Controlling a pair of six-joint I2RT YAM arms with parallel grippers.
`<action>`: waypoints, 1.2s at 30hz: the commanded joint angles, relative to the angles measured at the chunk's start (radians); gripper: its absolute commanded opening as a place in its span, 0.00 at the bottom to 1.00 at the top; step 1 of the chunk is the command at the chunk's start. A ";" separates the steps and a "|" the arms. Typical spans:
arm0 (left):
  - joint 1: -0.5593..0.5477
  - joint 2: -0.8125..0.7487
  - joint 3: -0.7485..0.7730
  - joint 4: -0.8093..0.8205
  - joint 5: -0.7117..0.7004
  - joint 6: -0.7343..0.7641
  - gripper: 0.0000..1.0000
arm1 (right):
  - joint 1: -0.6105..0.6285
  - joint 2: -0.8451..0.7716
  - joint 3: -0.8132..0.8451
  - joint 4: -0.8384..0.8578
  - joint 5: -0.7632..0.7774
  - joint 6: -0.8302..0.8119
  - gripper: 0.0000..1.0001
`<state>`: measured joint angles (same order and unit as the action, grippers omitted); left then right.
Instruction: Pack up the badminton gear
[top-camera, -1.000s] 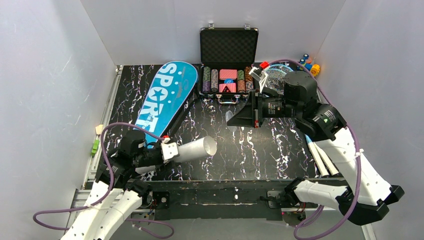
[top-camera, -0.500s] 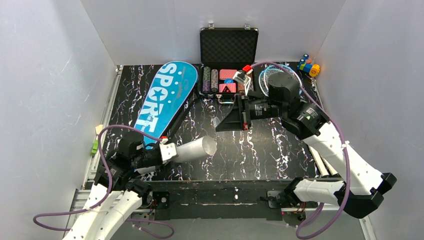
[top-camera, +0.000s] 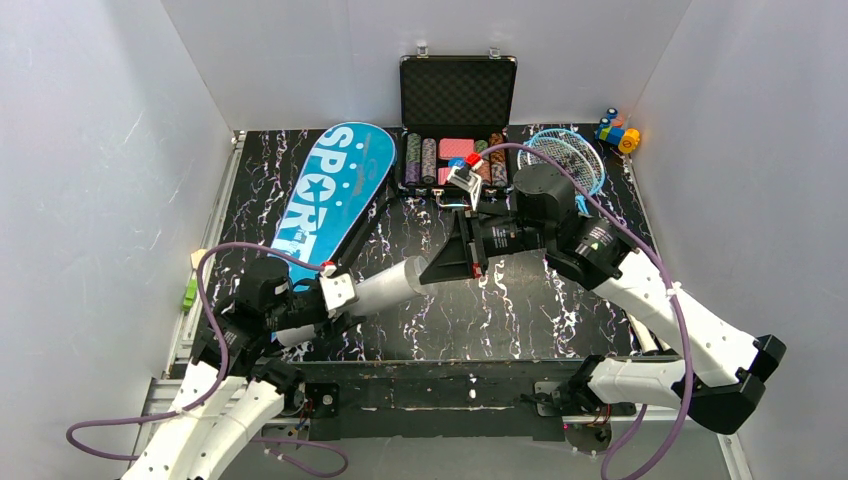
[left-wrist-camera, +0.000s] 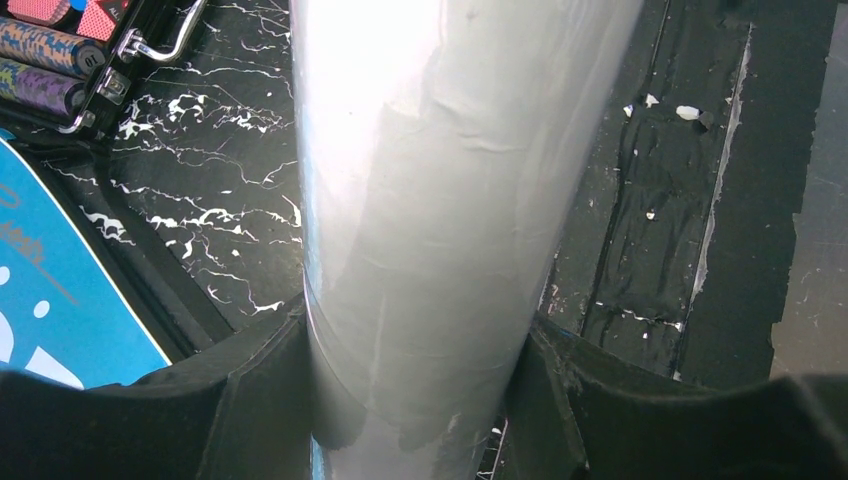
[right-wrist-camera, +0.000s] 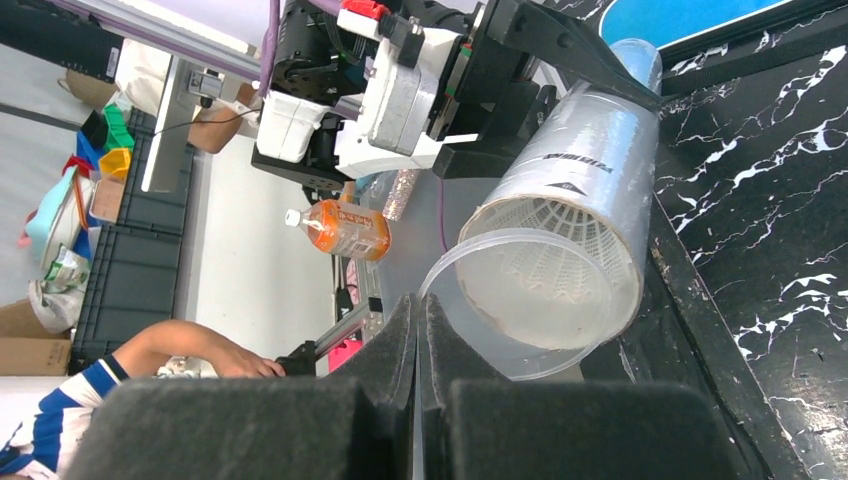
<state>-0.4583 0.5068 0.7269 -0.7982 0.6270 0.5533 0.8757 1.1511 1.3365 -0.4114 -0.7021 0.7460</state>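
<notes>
Now, nearest the bases, the white tube (top-camera: 392, 284) is seen clamped between the fingers of the left gripper (left-wrist-camera: 410, 400), its length angled toward the centre. At its open mouth (a meshed shuttlecock (right-wrist-camera: 545, 265) can be made out inside) a clear cap (right-wrist-camera: 500, 360) is pinched by its rim in the closed right gripper (right-wrist-camera: 420, 305). Farther back, the blue bag (top-camera: 330, 190) is laid flat at left, the rackets (top-camera: 570, 160) at far right beside the black case (top-camera: 458, 110).

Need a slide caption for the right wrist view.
Right gripper pinches a clear cap at the mouth of the white tube, shuttlecock inside, left gripper holding it.
</notes>
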 joint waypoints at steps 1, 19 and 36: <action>0.001 -0.009 0.011 0.042 -0.001 -0.019 0.14 | 0.028 -0.014 -0.004 0.070 0.013 0.009 0.01; 0.001 -0.033 0.014 0.014 0.017 -0.002 0.15 | 0.037 -0.003 -0.032 0.101 0.037 0.003 0.01; 0.001 -0.031 0.026 0.004 0.024 0.008 0.15 | 0.042 -0.008 -0.132 0.224 -0.017 0.071 0.01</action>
<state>-0.4583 0.4835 0.7269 -0.8349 0.6250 0.5541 0.9112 1.1526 1.2240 -0.2432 -0.6926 0.8089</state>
